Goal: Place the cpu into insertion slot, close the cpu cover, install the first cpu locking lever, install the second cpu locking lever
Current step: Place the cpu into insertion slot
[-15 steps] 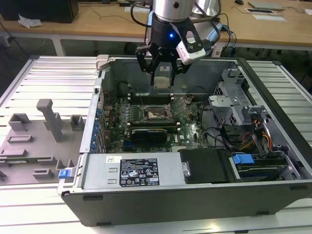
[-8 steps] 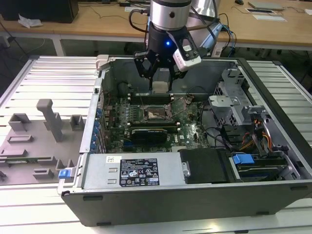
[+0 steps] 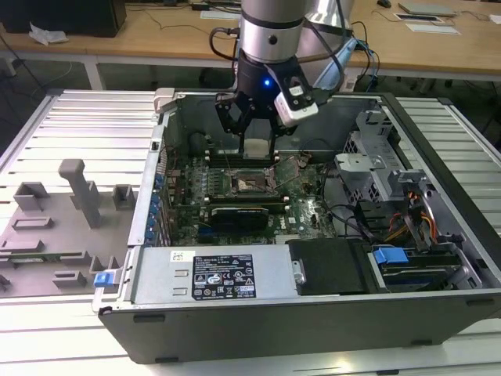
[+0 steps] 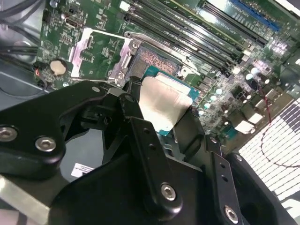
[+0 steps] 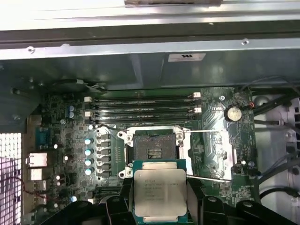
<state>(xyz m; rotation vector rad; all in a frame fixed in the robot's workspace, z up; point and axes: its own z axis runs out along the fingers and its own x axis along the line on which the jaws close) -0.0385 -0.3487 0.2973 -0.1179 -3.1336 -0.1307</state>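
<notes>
Slatted table [image 3: 78, 125] carries an open computer case [image 3: 313, 329], green motherboard [image 5: 56, 131] inside. My gripper [image 3: 255, 139] pinches the cpu [image 5: 159, 191] by two opposite edges, flat, above and just short of the insertion slot [image 5: 154, 151], which sits mid-board beside the memory slots [image 5: 145, 105]. Cpu cover [image 4: 78, 47] is flipped open, pins bare. My read: placing step. Keep the chip level, square it to the socket frame, go straight down, no sliding over pins.
</notes>
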